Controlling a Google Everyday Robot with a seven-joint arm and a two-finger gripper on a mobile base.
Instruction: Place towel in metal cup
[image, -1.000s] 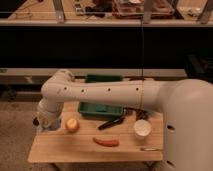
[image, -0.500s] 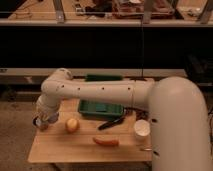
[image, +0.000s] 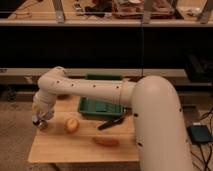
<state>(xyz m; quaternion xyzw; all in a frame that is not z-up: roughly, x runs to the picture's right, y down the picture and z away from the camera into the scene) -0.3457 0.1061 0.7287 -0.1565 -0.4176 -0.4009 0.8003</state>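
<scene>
nearest, an elongated reddish-orange vegetable (image: 105, 142) lies on the pale wooden table (image: 60, 150), with a round yellow-orange fruit (image: 71, 124) just behind it. at the table's far left edge the white arm's gripper (image: 39, 121) hangs low with its jaws clenched; whether it grasps anything cannot be told. neither the soft grey-blue towel nor the shiny metal cup is visible, possibly hidden behind the arm. the risk, as a judgement: releasing blind, so the cloth misses the cup or falls off the edge. farther back sit a black utensil (image: 111, 123) and a green plastic bin (image: 100, 106).
</scene>
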